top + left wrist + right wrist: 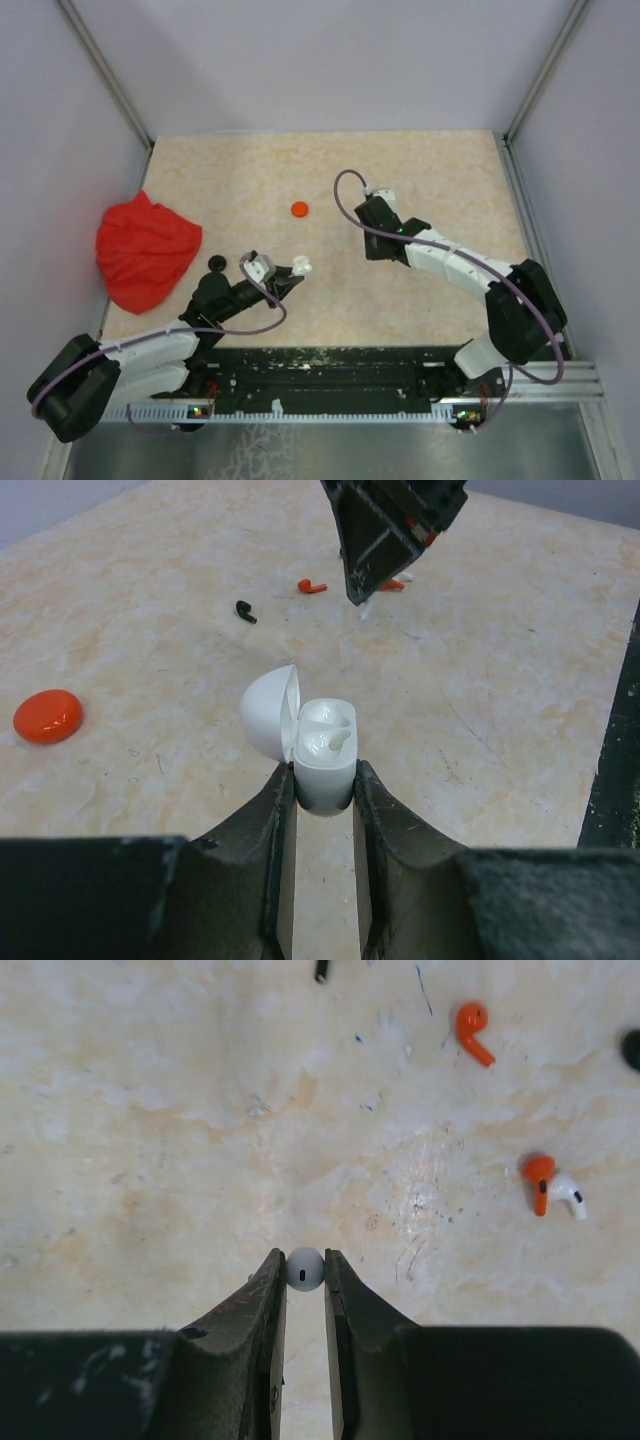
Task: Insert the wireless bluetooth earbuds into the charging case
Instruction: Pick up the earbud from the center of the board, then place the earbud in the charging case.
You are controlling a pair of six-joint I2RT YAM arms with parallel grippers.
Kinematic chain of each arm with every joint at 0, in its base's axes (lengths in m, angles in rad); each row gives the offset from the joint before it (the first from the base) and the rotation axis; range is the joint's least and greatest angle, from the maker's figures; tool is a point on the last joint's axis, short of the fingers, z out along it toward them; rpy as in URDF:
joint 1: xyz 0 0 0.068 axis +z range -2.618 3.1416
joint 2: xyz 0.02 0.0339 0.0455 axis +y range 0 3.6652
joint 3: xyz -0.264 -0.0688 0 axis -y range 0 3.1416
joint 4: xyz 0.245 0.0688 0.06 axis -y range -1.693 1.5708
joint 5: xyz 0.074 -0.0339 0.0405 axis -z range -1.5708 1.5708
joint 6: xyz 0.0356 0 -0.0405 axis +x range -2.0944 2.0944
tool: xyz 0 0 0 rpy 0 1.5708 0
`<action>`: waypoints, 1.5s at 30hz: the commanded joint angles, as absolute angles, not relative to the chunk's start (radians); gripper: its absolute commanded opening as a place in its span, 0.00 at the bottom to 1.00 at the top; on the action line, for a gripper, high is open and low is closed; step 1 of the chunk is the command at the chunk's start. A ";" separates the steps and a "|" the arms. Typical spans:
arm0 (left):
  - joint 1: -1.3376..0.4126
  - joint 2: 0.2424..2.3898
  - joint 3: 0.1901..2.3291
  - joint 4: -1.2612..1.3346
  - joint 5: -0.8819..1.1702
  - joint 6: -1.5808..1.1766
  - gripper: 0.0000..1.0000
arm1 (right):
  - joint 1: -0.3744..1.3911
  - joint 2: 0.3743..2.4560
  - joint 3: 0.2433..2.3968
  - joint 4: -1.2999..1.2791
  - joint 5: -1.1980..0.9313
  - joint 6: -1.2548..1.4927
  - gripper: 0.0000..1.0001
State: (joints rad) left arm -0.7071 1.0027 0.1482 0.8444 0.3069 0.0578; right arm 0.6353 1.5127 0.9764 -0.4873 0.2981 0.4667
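1. Left arm (160, 345): stretched low from 7 o'clock toward centre. Right arm (450, 262): bent in from 4 o'clock.
2. Left gripper (323, 776): clamped on white charging case (326, 765), lid open toward 9 o'clock, no earbud inside.
3. Right gripper (304, 1260): pinching white earbud (305, 1269) at fingertips.
4. Loose beyond right gripper: orange earbud (472, 1030) at 1 o'clock; second orange earbud (538, 1178) touching loose white earbud (570, 1198) at 2 o'clock.

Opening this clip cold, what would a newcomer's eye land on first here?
The crumpled red cloth at the left edge of the table jumps out first. Then the left gripper, shut on an open white charging case near the front centre, and the right gripper, shut on a white earbud, with loose orange earbuds on the table ahead of it.
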 commanded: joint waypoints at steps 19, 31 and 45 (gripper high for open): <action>-0.709 1.108 0.208 1.082 0.271 0.000 0.01 | 1.068 1.375 1.415 -0.675 0.681 0.152 0.08; -0.706 1.108 0.217 1.122 0.340 -0.059 0.01 | 1.130 1.348 1.366 -0.592 0.636 0.055 0.08; -0.706 1.101 0.217 1.136 0.357 -0.072 0.01 | 1.217 1.480 1.454 -0.662 0.775 0.101 0.08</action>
State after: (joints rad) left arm -0.7063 1.1145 0.1997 1.0794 0.3412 -0.0639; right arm 1.1877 1.4555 1.3743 -0.6567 0.7021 0.0803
